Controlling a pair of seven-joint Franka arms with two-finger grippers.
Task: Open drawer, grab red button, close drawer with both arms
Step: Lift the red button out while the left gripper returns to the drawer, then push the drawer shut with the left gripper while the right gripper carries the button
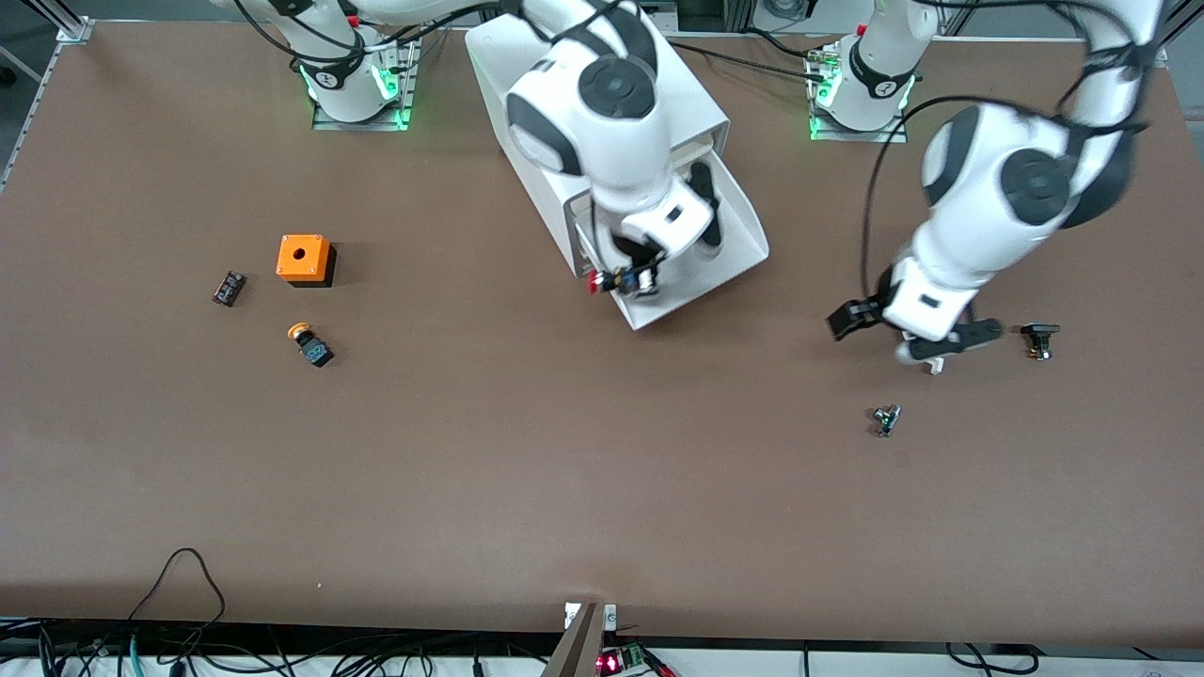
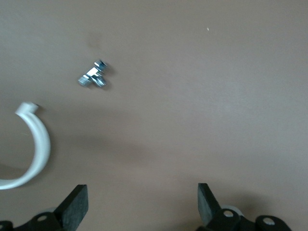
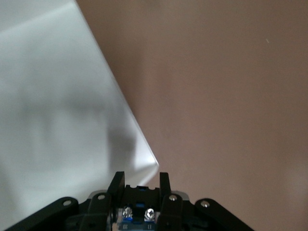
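Drawer (image 1: 696,254) open; right gripper (image 1: 623,279) over its front edge, clamped on button (image 1: 611,279). Left gripper (image 1: 910,329) spread apart above counter (image 1: 564,470), metal fitting (image 1: 885,419) at its 6 o'clock.

Counting the things on the brown table

There are two white robot arms — one (image 1: 611,122) by the drawer and one (image 1: 1006,197) near the table's end — and one white cabinet (image 1: 696,103) with one open drawer (image 1: 743,235). There are two buttons — one red (image 1: 611,279), one orange-topped (image 1: 310,344). There is one orange box (image 1: 303,259), one little black block (image 1: 229,288), one shiny metal bit (image 1: 885,418), one black knob piece (image 1: 1039,339) and one white curved piece (image 2: 33,149).
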